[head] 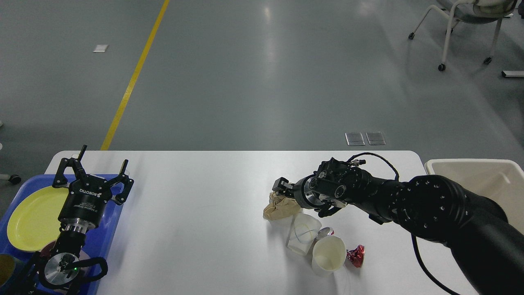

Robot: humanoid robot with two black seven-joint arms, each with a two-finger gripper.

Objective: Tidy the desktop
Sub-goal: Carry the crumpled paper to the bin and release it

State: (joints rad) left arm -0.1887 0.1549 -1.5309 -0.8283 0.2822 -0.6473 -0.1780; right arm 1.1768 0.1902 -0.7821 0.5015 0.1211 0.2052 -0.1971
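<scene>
The white desktop [204, 213] fills the lower half of the head view. On its right part lie a crumpled brown paper ball [279, 207], a white paper cup [302, 234] with printed lines on its side, a white paper cup [327, 255] standing upright, and a red foil wrapper [357, 255]. My right gripper [282, 189] reaches in from the right and sits at the top of the paper ball, touching or just over it; its fingers are seen end-on and dark. My left gripper [102, 168] is open and empty, pointing forward above the blue tray.
A blue plastic tray [110, 221] with a yellow plate [30, 217] sits at the desktop's left end. A beige bin [483, 180] stands past the right end, behind my right arm. A wheeled chair [462, 24] stands far back right on the grey floor.
</scene>
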